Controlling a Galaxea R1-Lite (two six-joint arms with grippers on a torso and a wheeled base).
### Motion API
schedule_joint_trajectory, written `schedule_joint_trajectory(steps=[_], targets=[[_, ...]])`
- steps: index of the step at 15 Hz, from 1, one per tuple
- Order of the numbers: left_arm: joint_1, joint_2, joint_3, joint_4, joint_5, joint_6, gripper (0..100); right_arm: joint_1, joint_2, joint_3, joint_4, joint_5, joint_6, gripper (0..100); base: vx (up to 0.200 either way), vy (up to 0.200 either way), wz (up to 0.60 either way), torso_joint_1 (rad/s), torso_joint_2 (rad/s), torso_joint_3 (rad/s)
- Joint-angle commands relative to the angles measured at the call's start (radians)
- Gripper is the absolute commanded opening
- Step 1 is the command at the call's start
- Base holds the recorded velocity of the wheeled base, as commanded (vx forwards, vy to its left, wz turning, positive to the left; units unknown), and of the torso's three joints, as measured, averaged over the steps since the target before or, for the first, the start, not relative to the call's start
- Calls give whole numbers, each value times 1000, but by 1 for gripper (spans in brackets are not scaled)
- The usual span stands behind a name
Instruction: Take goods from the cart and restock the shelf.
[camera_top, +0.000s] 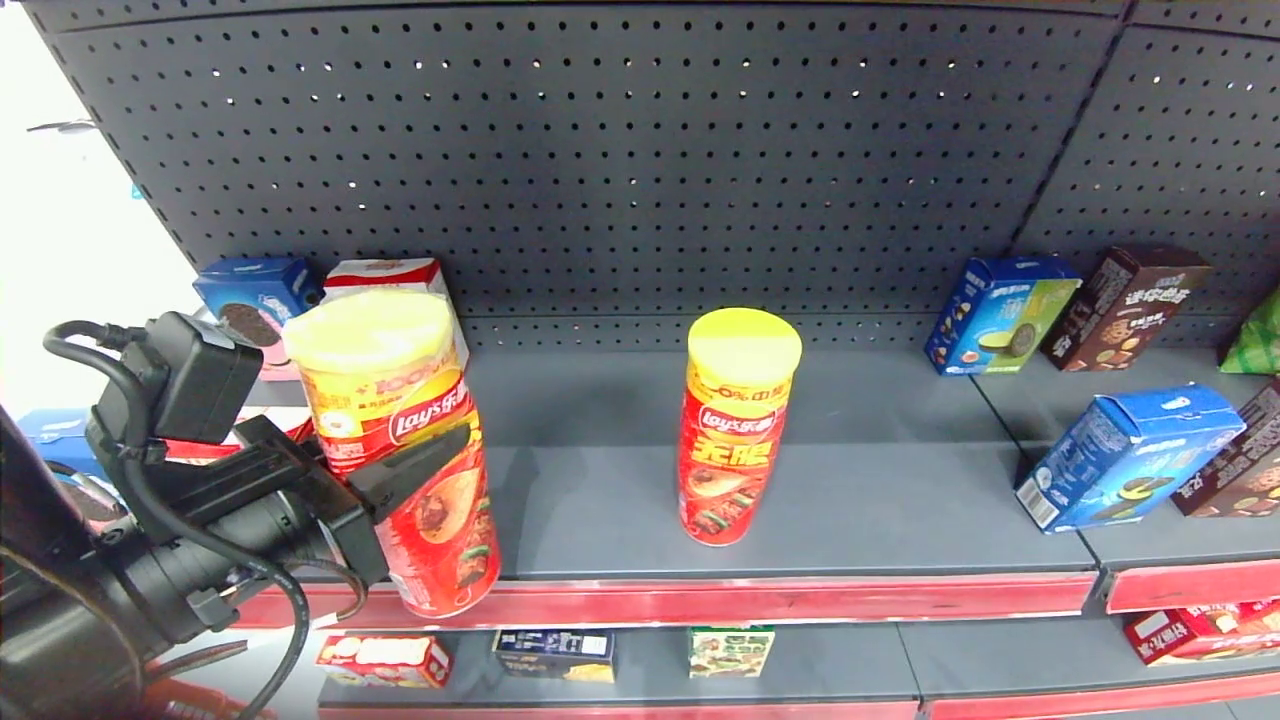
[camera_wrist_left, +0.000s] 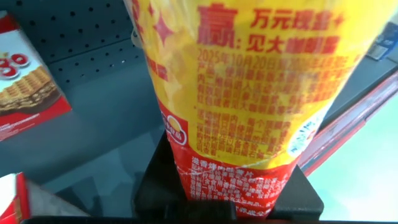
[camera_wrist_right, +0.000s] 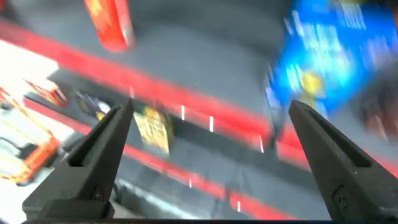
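Canister (camera_top: 385, 385) clamped in left pincer (camera_top: 398, 462), seemingly over shelf (camera_top: 600, 500) edge.

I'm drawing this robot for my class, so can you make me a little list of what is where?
left gripper: shut on held can, which is tilted at the front edge of the shelf
standing can: upright, mid-shelf, yellow lid on
right gripper: open, empty
blue box: to the right of the standing can
left to do: held can not yet set down
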Motion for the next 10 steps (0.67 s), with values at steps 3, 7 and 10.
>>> schedule_joint_trajectory(steps=[3, 7, 10], targets=[[-7, -1, 0, -1, 0, 0, 0, -82, -332, 84, 203, -105, 16, 100, 0, 0, 0, 0, 0, 0], [-8, -2, 3, -1, -1, 0, 0, -97, -277, 81, 209, -205, 89, 100, 0, 0, 0, 0, 0, 0], [-20, -2, 3, -2, -1, 1, 0, -275, -211, 86, 203, -156, 114, 100, 0, 0, 0, 0, 0, 0]])
